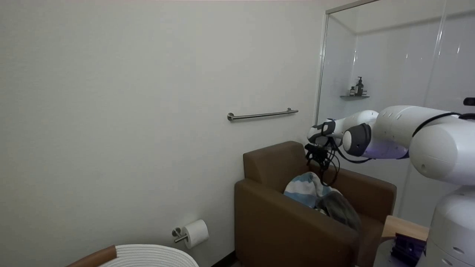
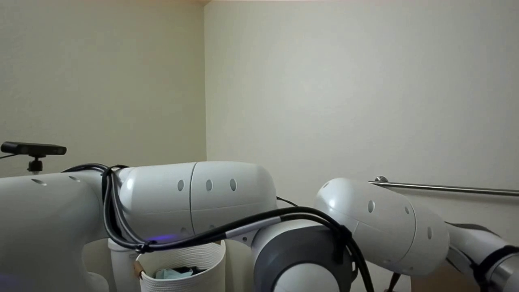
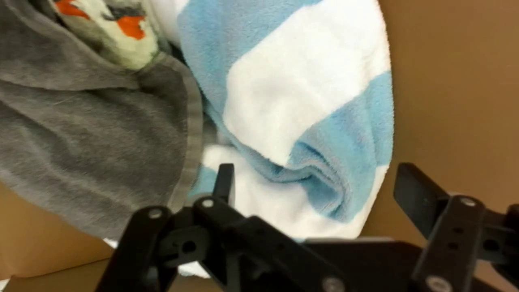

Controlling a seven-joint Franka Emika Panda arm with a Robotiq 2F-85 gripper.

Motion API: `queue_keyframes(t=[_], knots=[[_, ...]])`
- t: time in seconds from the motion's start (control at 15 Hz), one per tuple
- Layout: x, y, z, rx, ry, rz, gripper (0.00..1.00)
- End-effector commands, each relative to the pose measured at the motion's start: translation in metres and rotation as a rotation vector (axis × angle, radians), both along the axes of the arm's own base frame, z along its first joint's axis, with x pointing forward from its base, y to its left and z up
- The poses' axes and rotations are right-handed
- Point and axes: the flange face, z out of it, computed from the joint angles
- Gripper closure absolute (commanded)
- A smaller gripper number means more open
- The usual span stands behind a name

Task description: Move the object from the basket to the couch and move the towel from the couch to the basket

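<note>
While the Robotiq gripper (image 3: pixel 316 180) hangs above the brown armchair (image 1: pixel 282 222), we note its fingers (image 3: pixel 417 198) spread wide apart; whether they touch cloth, we cannot tell. We log the blue-and-white striped towel (image 3: pixel 300 81) bunched in the armchair, spanning 12 to 6 o'clock in the wrist view, with the dark grey cloth (image 3: pixel 113 134), an orange and cream print beside it, right alongside at 9 o'clock. In both exterior views we find the white rope basket (image 2: pixel 206 281) at 7 o'clock; pale green and black fabric (image 2: pixel 174 274) lies inside.
</note>
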Motion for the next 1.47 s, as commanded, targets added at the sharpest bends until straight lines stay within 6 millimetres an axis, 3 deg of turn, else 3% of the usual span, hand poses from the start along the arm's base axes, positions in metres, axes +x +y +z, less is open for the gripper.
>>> queue_keyframes(t=[0.0, 0.33, 0.4, 0.47, 0.53, 0.73, 1.13, 1.4], knots=[[0.01, 0.021, -0.049, -0.062, -0.148, 0.066, 0.0], [0.008, 0.065, -0.111, -0.157, -0.326, 0.1, 0.0], [-0.011, 0.044, -0.098, -0.178, -0.347, 0.079, 0.0], [-0.018, 0.042, -0.096, -0.199, -0.346, 0.06, 0.0], [0.007, 0.056, -0.103, -0.179, -0.314, 0.077, 0.0], [-0.018, 0.037, -0.097, -0.196, -0.325, 0.049, 0.0], [-0.027, 0.045, -0.113, -0.228, -0.276, 0.036, 0.0], [-0.041, 0.039, -0.12, -0.288, -0.204, 0.027, 0.0]])
